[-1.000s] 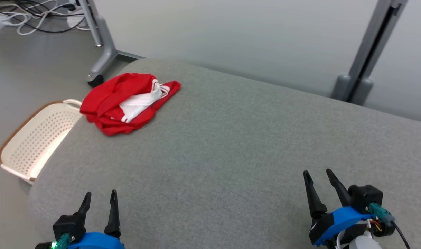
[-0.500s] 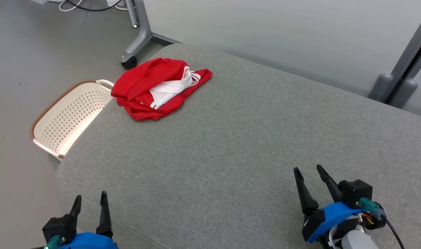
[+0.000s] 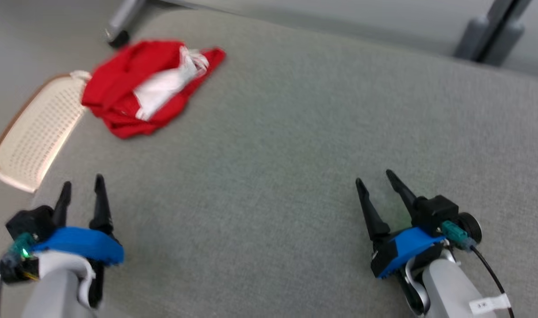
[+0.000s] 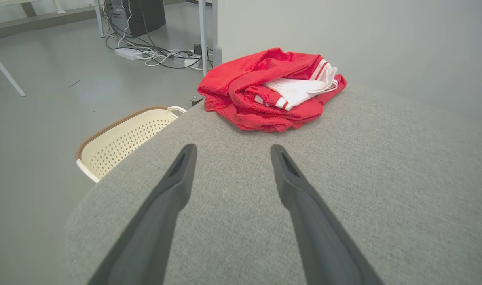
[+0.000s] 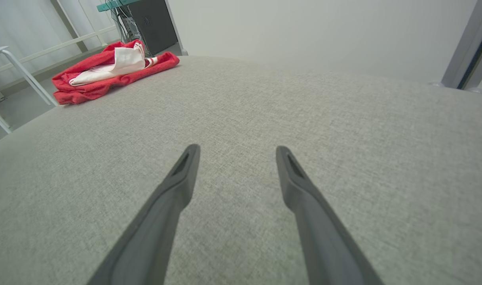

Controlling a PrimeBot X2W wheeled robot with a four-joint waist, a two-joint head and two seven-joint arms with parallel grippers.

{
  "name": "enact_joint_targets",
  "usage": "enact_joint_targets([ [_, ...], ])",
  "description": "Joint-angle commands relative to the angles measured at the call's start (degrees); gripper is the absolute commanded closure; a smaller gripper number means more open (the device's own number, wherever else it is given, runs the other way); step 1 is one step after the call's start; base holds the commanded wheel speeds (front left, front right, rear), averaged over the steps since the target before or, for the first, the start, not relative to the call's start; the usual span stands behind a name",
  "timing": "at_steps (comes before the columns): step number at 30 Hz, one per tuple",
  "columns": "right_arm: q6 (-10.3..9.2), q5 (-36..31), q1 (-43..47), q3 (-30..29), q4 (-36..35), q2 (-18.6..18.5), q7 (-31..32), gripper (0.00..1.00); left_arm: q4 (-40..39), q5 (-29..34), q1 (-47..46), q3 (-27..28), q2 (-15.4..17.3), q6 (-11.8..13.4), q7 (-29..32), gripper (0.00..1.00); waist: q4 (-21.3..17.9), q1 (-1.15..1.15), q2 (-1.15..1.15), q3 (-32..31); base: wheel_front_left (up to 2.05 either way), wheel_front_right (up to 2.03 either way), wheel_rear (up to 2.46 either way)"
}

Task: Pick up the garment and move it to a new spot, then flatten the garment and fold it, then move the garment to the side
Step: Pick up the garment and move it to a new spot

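step: first pick-up, not yet begun
garment (image 3: 141, 95): crumpled heap, far left corner of counter (image 3: 273, 154), beside basket (image 3: 30, 132)
left tool (image 3: 83, 180): spread wide, empty
right tool (image 3: 374, 176): spread wide, empty
next: likely left reach to heap, pinch on top folds

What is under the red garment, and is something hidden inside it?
The red garment lies crumpled on the grey cushion, at its corner near the cream basket. White fabric shows in its folds; anything deeper is covered.

The black right pincer (image 3: 374, 176) has a blue mount (image 3: 406, 245).
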Motion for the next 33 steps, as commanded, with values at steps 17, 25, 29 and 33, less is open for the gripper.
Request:
enact_joint_targets([
  [17, -0.04, -5.0, -4.1, 2.1, -5.8, -0.8, 0.0, 0.00, 7.6, -14.1, -18.3, -11.3, 12.3, 0.1, 0.0, 0.00, -8.7, -0.02, -0.01, 13.6, 0.00, 0.00, 0.00],
  [25, -0.06, -5.9, -5.2, 0.9, -6.8, -1.3, 0.3, 0.00, 11.6, -19.7, -22.4, -17.5, 15.7, 0.1, 0.0, 0.00, -10.5, -0.02, -0.01, 17.9, 0.00, 0.00, 0.00],
  [29, -0.08, -6.4, -5.2, 0.5, -7.1, -1.4, 0.4, 0.00, 13.2, -22.1, -23.8, -20.3, 16.9, 0.1, 0.0, 0.63, -10.9, -0.02, -0.01, 19.3, 0.00, 0.00, 0.00],
  [33, -0.10, -5.4, -5.1, -0.2, -7.2, -1.6, 0.4, 0.00, 12.7, -23.0, -25.1, -20.3, 17.6, 0.1, 0.0, 1.00, -11.2, -0.02, -0.01, 19.3, 0.00, 0.00, 0.00],
])
